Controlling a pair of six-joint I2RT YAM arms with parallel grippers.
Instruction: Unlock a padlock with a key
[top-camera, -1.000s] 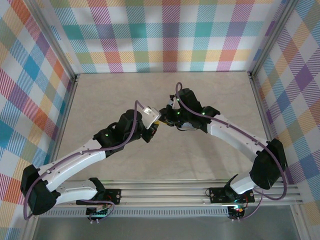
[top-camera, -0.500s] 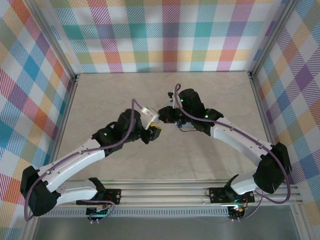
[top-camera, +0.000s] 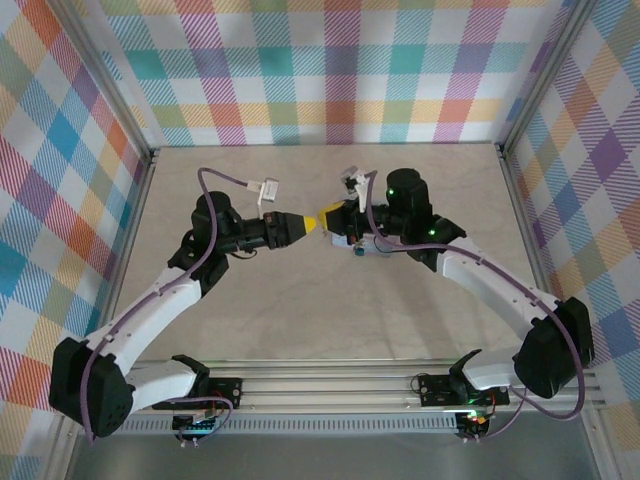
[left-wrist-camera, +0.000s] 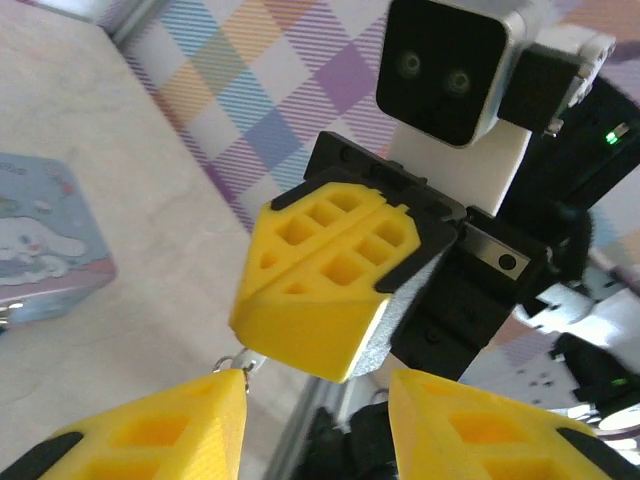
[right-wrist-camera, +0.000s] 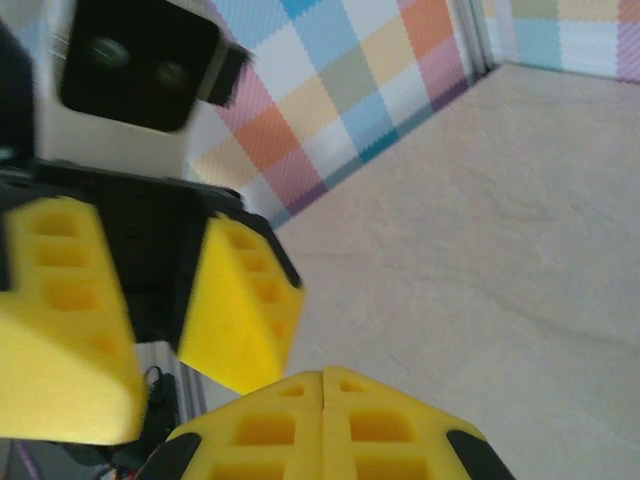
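Note:
My right gripper (right-wrist-camera: 323, 425) is shut, its yellow fingertips pressed flat together. In the left wrist view those shut fingertips (left-wrist-camera: 320, 290) hang just in front of me, and a tiny metal piece with a ring, seemingly the key (left-wrist-camera: 233, 360), pokes out under their tip. My left gripper (left-wrist-camera: 318, 420) is open, one finger on each side of the right gripper's tip and clear of it. From above, the left gripper (top-camera: 320, 221) and the right gripper (top-camera: 336, 224) meet tip to tip over mid-table. The padlock is hidden.
A pale blue cartoon-printed box (left-wrist-camera: 40, 240) lies on the beige table (top-camera: 300, 320), just beside and under the right arm. Plaid walls (top-camera: 330, 70) close in the back and both sides. An aluminium rail (top-camera: 330, 385) runs along the near edge.
My left arm has swung back and left, so its gripper now points level to the right and has opened. The right gripper has risen.

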